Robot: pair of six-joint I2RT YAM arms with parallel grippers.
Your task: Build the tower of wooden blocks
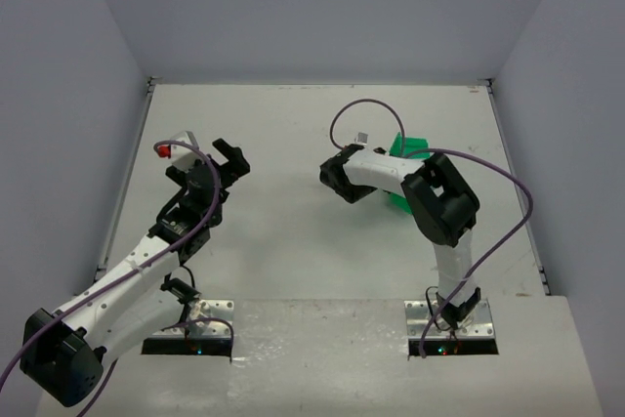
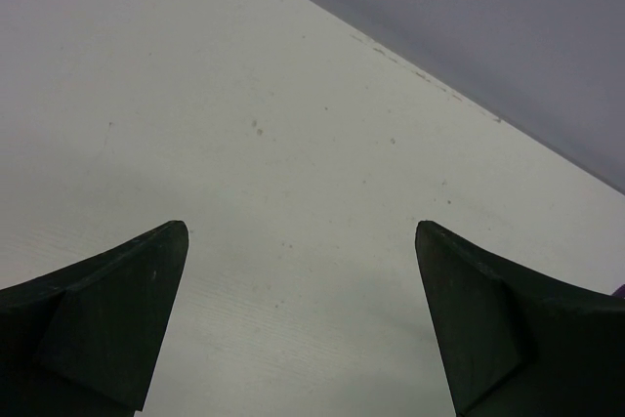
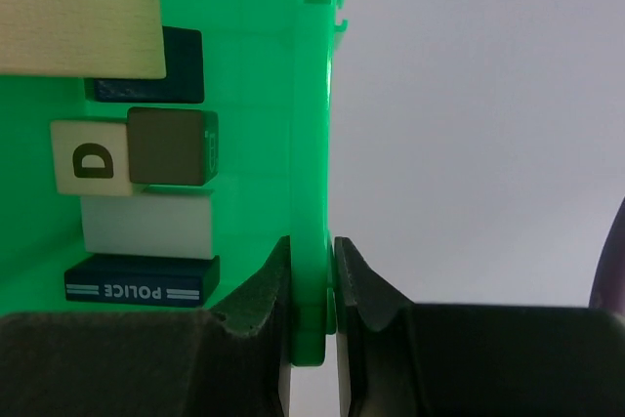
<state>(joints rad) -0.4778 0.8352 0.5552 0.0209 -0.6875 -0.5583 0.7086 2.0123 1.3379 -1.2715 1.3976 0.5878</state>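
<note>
The wood blocks lie together inside the green bin: a pale plank, a dark blue piece, a tan cube marked D, a dark grey cube, a white block and a dark blue block marked POLICE. My right gripper is shut on the bin's side wall, one finger inside and one outside. From above, the bin shows only partly behind the right arm, with the right gripper tucked under it. My left gripper is open over bare table, holding nothing.
The left gripper hovers at the table's left middle, well apart from the bin. Grey walls enclose the white table on three sides. A purple cable loops round the right arm.
</note>
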